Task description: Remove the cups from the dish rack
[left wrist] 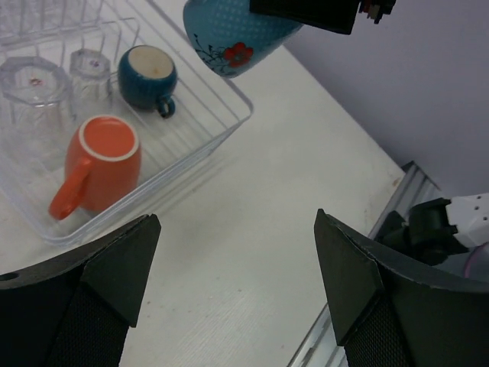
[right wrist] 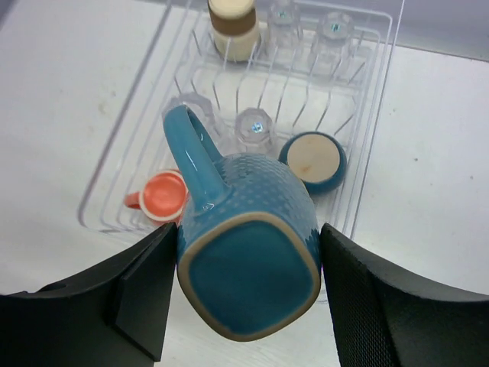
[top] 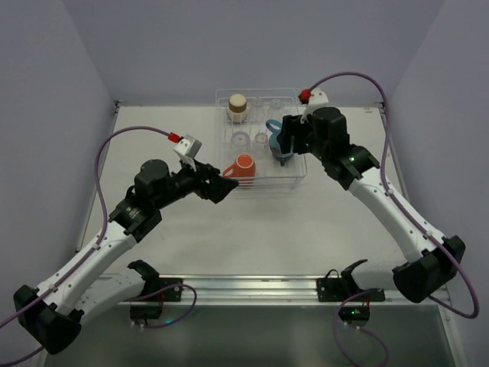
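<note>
Right wrist view: the blue mug (right wrist: 248, 222) is seen clamped between the fingers of the right pincer (top: 286, 147), base turned toward the wrist, handle swung up and to the left. It is held above the rack (right wrist: 367, 176), apart from the wires, with its long axis running away from the wrist toward the rack floor. The table (right wrist: 435, 199) lies to the right of this pincer, past the rack wall, and is judged the nearest flat set-down room. The left pincer (left wrist: 235, 252) is noted released, jaws wide, nothing between them. The orange mug (left wrist: 103, 164) lies ahead and left of it in the rack corner, handle toward the pincer, so this arm is judged the nearer. A small mug (right wrist: 312, 159), tumblers (right wrist: 252, 130) and a brown cup (right wrist: 231, 27) sit racked beyond.
</note>
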Robot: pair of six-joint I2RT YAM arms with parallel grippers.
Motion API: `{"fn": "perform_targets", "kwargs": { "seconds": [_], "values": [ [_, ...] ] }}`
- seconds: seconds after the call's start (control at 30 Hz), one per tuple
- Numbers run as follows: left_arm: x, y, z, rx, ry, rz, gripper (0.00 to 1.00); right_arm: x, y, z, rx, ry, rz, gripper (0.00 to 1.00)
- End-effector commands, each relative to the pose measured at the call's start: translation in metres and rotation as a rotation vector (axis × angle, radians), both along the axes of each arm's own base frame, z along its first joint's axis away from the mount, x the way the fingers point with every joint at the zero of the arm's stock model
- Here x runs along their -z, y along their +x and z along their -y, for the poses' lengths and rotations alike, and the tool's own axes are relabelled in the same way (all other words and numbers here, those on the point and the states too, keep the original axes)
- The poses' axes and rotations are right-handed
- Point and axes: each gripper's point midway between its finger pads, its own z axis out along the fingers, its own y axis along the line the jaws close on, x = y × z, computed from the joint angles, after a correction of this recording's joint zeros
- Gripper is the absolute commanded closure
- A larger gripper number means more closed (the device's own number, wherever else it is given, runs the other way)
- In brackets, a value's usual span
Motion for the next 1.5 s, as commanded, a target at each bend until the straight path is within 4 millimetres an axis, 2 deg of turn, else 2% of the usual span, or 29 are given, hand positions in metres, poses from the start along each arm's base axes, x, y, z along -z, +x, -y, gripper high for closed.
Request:
{"fn": "perform_targets", "kwargs": {
  "seconds": [0.0, 0.03, 0.07, 0.1, 0.13, 0.17, 0.2, 0.23, 0.27, 0.3, 0.33, 0.37, 0.43, 0.5, 0.63, 0.8, 0.83, 0.97, 1.1, 1.17, 1.23, 1.27, 1.3, 1.33, 1.37, 1.4, 1.47],
  "values": [
    [-0.054, -0.013, 0.032, 0.154, -0.22, 0.01, 0.11, -0.03, -0.007, 0.005, 0.05, 0.206, 0.094, 0.78],
    [-0.057, -0.009, 0.039, 0.171, -0.243, 0.011, 0.13, -0.034, -0.013, 0.002, 0.038, 0.266, 0.1, 0.78],
    [-0.056, -0.008, 0.043, 0.182, -0.275, -0.025, 0.14, -0.05, -0.018, -0.008, 0.003, 0.391, 0.123, 0.78],
    [-0.055, -0.011, 0.049, 0.22, -0.292, -0.039, 0.14, -0.046, -0.031, -0.008, -0.015, 0.444, 0.124, 0.77],
    [-0.056, -0.007, 0.055, 0.236, -0.316, -0.035, 0.14, -0.05, -0.039, -0.013, -0.042, 0.504, 0.129, 0.77],
    [-0.055, -0.007, 0.058, 0.242, -0.338, -0.064, 0.14, -0.066, -0.048, -0.024, -0.093, 0.613, 0.144, 0.77],
    [-0.054, -0.006, 0.061, 0.246, -0.35, -0.077, 0.15, -0.063, -0.059, -0.024, -0.113, 0.657, 0.146, 0.77],
    [-0.054, -0.003, 0.064, 0.251, -0.368, -0.073, 0.15, -0.074, -0.064, -0.026, -0.129, 0.738, 0.161, 0.77],
    [-0.052, -0.003, 0.066, 0.252, -0.386, -0.096, 0.16, -0.071, -0.074, -0.027, -0.153, 0.772, 0.154, 0.77],
    [-0.051, -0.003, 0.067, 0.256, -0.396, -0.1, 0.16, -0.068, -0.076, -0.029, -0.157, 0.795, 0.142, 0.78],
    [-0.052, -0.001, 0.07, 0.263, -0.408, -0.094, 0.16, -0.077, -0.083, -0.028, -0.167, 0.841, 0.154, 0.78],
    [-0.05, -0.002, 0.073, 0.271, -0.408, -0.101, 0.17, -0.075, -0.087, -0.028, -0.181, 0.858, 0.156, 0.79],
    [-0.046, 0.0, 0.077, 0.267, -0.402, -0.106, 0.17, -0.084, -0.098, -0.026, -0.206, 0.892, 0.169, 0.79],
    [-0.041, 0.003, 0.079, 0.255, -0.396, -0.116, 0.18, -0.082, -0.104, -0.026, -0.221, 0.903, 0.168, 0.8],
    [-0.045, 0.0, 0.089, 0.286, -0.408, -0.116, 0.2, -0.087, -0.112, -0.025, -0.236, 0.959, 0.177, 0.81],
    [-0.041, 0.003, 0.087, 0.253, -0.381, -0.122, 0.23, -0.086, -0.111, -0.022, -0.217, 0.977, 0.186, 0.81],
    [-0.04, 0.003, 0.087, 0.255, -0.379, -0.123, 0.23, -0.091, -0.112, -0.023, -0.229, 0.999, 0.193, 0.81],
    [-0.048, -0.006, 0.093, 0.318, -0.421, -0.119, 0.27, -0.086, -0.114, -0.035, -0.287, 1.031, 0.148, 0.81],
    [-0.058, -0.011, 0.096, 0.35, -0.453, -0.099, 0.53, -0.072, -0.115, -0.047, -0.337, 1.075, 0.083, 0.81],
    [-0.06, -0.012, 0.096, 0.357, -0.457, -0.09, 0.57, -0.068, -0.116, -0.048, -0.344, 1.096, 0.071, 0.8],
    [-0.063, -0.014, 0.094, 0.354, -0.463, -0.072, 0.71, -0.063, -0.116, -0.05, -0.349, 1.104, 0.052, 0.8],
    [-0.066, -0.013, 0.093, 0.341, -0.468, -0.063, 0.88, -0.061, -0.117, -0.052, -0.352, 1.109, 0.039, 0.8],
    [-0.065, -0.013, 0.092, 0.337, -0.468, -0.064, 0.98, -0.058, -0.118, -0.053, -0.363, 1.112, 0.028, 0.78],
    [-0.063, -0.013, 0.091, 0.332, -0.465, -0.062, 1.0, -0.054, -0.118, -0.055, -0.366, 1.126, 0.01, 0.77],
    [-0.067, -0.012, 0.089, 0.316, -0.47, -0.048, 1.0, -0.051, -0.118, -0.057, -0.37, 1.132, -0.002, 0.73],
    [-0.065, -0.011, 0.087, 0.299, -0.462, -0.051, 1.0, -0.048, -0.119, -0.058, -0.377, 1.138, -0.017, 0.61],
    [-0.073, -0.001, 0.077, 0.218, -0.435, 0.007, 1.0, -0.04, -0.119, -0.059, -0.377, 1.133, -0.029, 0.45]
  ]
}}
